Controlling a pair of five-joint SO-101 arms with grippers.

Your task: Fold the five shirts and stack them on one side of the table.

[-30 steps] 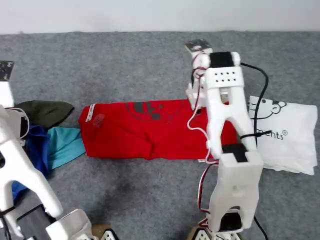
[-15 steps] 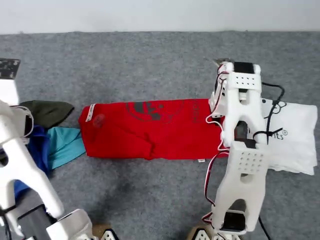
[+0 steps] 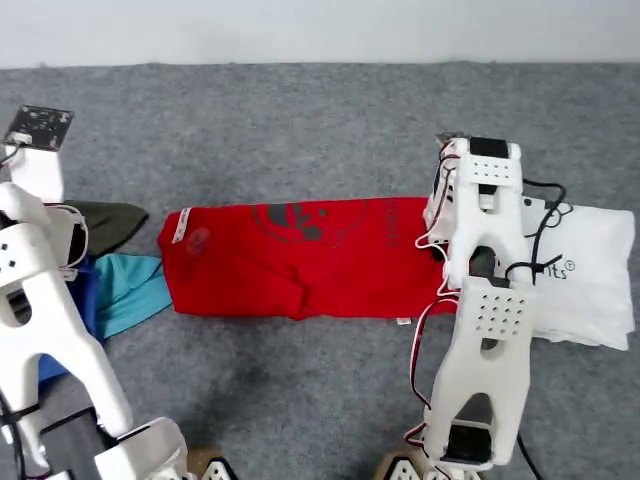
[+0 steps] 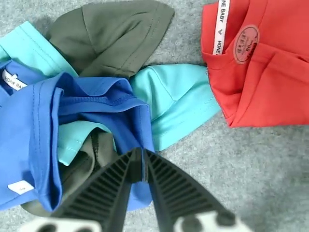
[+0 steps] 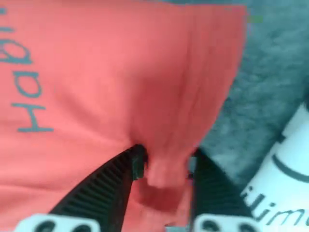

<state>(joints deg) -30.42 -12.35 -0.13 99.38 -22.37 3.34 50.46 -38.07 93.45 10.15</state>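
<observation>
Grey table; right arm overlaps red shirt.

Light was bright, even and diffuse, from above. Shadows fell faint and soft on the table beside the red shirt. Deeper ones lay in blue shirt folds just ahead of the jaws of the left gripper.

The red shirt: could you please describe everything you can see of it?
The red shirt looks like soft knit, folded lengthwise into a long band lying flat on the grey table. It has a dark chest print, white neck tape and a round label. The right end effector pinches a fold at its hem end; a teal shirt touches its collar end.
</observation>
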